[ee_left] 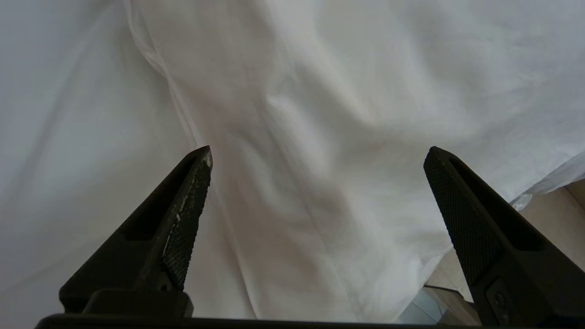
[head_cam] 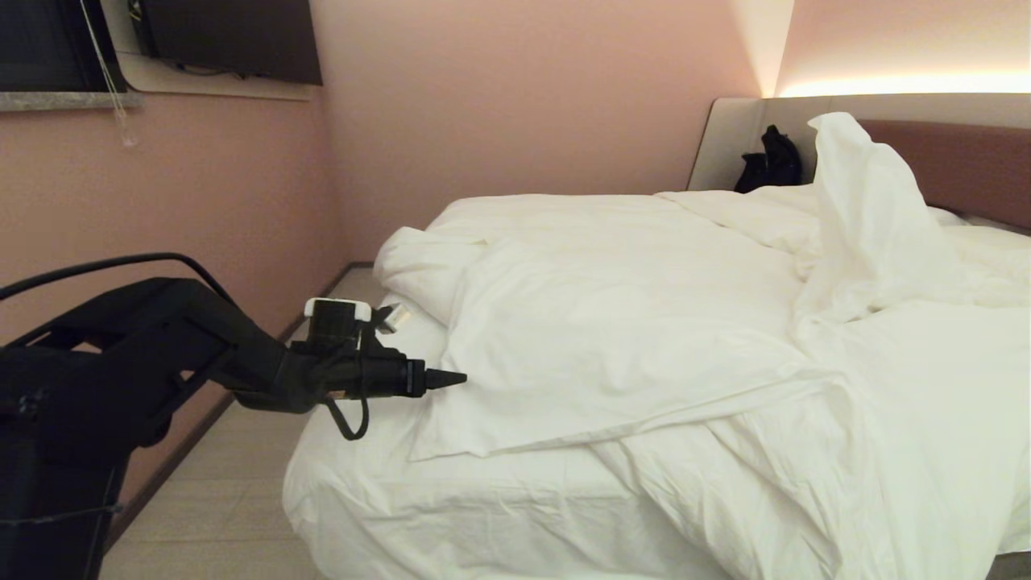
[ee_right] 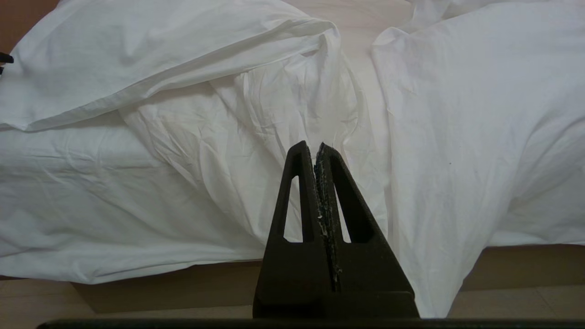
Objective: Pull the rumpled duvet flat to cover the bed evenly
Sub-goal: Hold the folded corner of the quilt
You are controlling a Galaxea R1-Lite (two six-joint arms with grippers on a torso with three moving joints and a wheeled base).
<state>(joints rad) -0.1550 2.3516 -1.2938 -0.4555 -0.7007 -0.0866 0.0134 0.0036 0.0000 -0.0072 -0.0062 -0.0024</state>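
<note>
Head view shows the duvet (head_cam: 644, 322) lying in a crumpled heap on the bed (head_cam: 362, 491). One flap of it is folded over toward the near left corner of the bed, and another part stands up in a tall peak near the headboard (head_cam: 958, 161). At the near left corner a strip of white sheet is not covered.

The main risk, as I judge it, is that the left end effector (head_cam: 451, 378) closes on the wrong cloth. The sheet and the duvet are both white and lie together here, so a pinch could take the sheet, or only a thin single layer of cover. Then a pull would drag the sheet off the mattress or slip away with nothing moved. A pull on this corner alone could also leave the peak near the headboard as it is, so the cover stays uneven.

The left end effector is at the near left corner of the bed, just beside the folded flap, with its fingers (ee_left: 183, 228) spread wide and holding nothing; white cloth fills the space ahead of them. The right end effector (ee_right: 317, 151) is pressed together and empty, hanging off the bed's edge over the duvet.
</note>
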